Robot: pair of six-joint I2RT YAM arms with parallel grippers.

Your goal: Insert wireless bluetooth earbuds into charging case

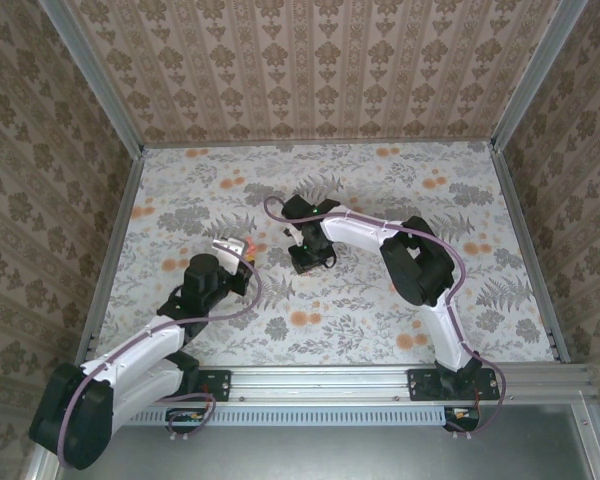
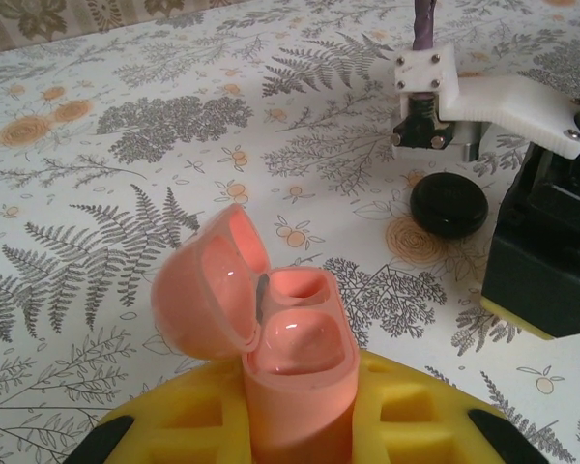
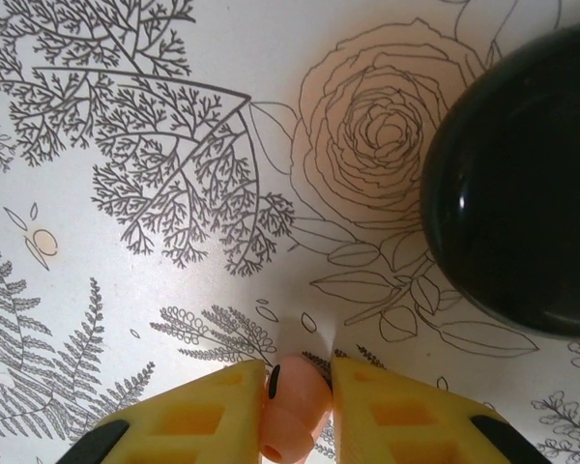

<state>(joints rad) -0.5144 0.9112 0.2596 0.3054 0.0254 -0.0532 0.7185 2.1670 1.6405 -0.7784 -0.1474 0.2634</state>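
Left gripper [image 2: 295, 418] held charging case [image 2: 292, 360] clamped, lid open, right gripper [image 3: 298, 411] closed on one earbud [image 3: 298, 391], black disc [image 3: 522, 184] lay near, well inside table [image 3: 126, 290] edges

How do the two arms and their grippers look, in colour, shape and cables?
The left arm and the right arm have white links and bulky black joints, with a mauve cable looping along each. The left gripper and the right gripper have yellow fingers with recessed pockets and black patches at the edges.
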